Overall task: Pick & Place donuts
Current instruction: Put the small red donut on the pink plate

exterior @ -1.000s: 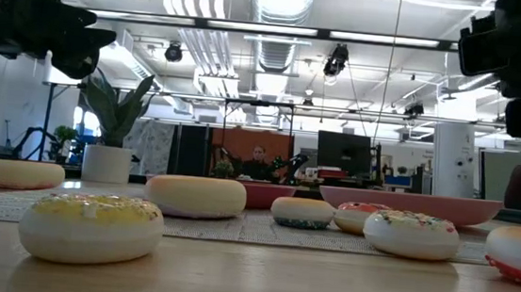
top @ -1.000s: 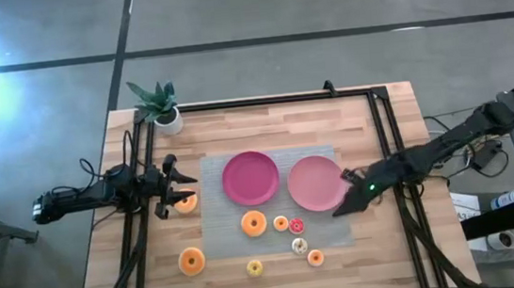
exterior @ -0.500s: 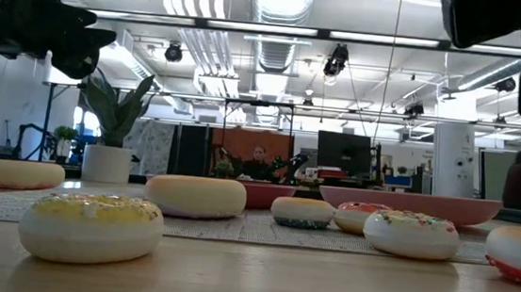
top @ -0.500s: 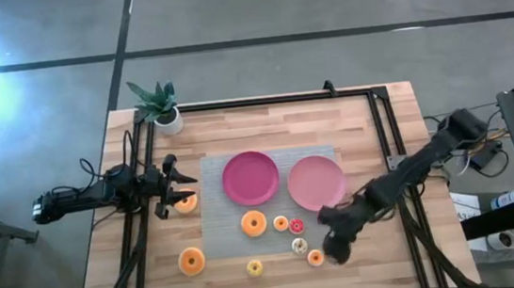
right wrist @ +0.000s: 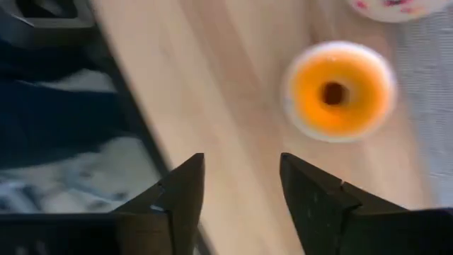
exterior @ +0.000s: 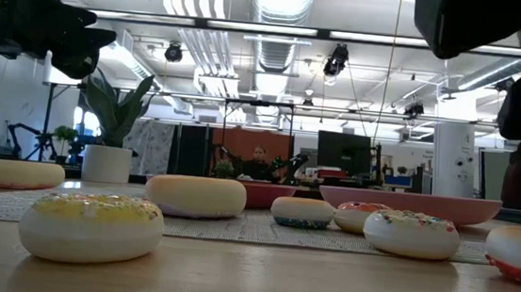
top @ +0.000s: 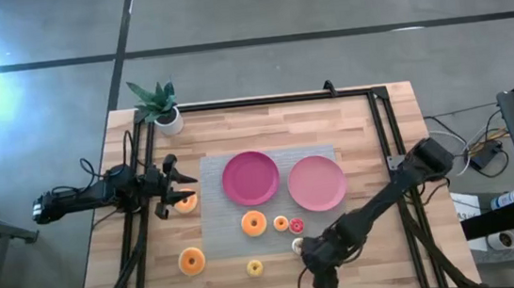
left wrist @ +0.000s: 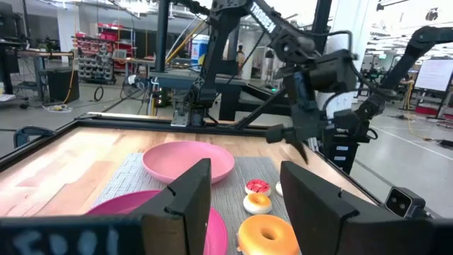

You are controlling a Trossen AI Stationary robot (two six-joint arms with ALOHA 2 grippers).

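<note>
Several small toy donuts lie flat on the table: an orange one by my left gripper, orange, small orange and red ones on the grey mat, and orange and yellow ones on the wood. My left gripper is open and empty beside the mat's left edge. My right gripper is open and empty above the near edge. In the right wrist view an orange donut with a cream rim lies beyond my right gripper. My right arm covers that donut in the high view.
Two large pink plates stand on the mat's far half. A potted plant stands at the far left corner. A black frame rail runs along the table's sides. A sprinkled cream donut lies by my right arm.
My right gripper has swung from beside the right plate toward the table's near edge and to the left, passing over the small donuts, and has turned about. It has stayed open and empty. The donuts have not moved.
</note>
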